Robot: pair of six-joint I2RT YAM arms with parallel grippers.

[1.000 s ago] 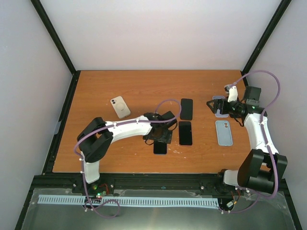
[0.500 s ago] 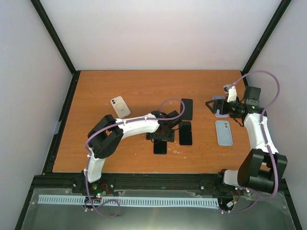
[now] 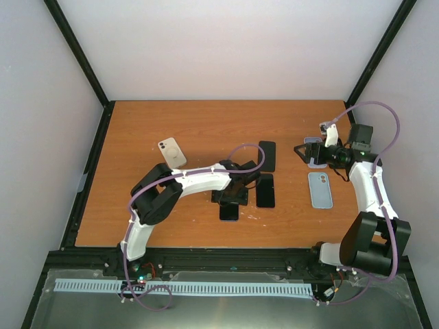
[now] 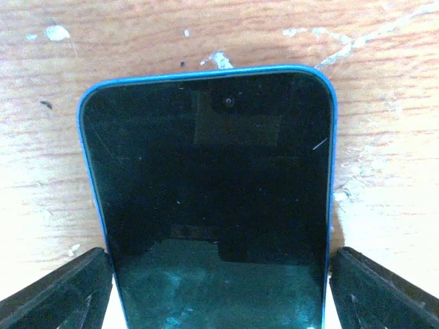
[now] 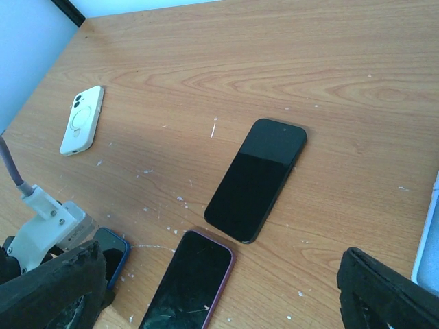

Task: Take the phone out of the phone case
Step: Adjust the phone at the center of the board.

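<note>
A dark-screened phone with a blue rim [image 4: 206, 185] lies face up on the wooden table; it also shows in the top view [image 3: 229, 212]. My left gripper [image 4: 219, 264] is low over it and open. One finger [image 4: 62, 291] is at each long side, and the right one stands a little off the rim. In the top view the left gripper [image 3: 230, 195] covers the phone's far end. My right gripper [image 3: 306, 152] is open and empty, held above the table at the right, over a pale lavender case [image 3: 315, 155].
A black phone [image 3: 267, 155] and a maroon-rimmed phone [image 3: 265, 190] lie just right of the left gripper. A white-backed phone [image 3: 171, 152] lies at the left. A light blue case [image 3: 319, 189] lies at the right. White specks dot the table.
The left arm's elbow and upper link have swung to the right while its gripper stayed over the blue-rimmed phone. The right arm has not moved.
</note>
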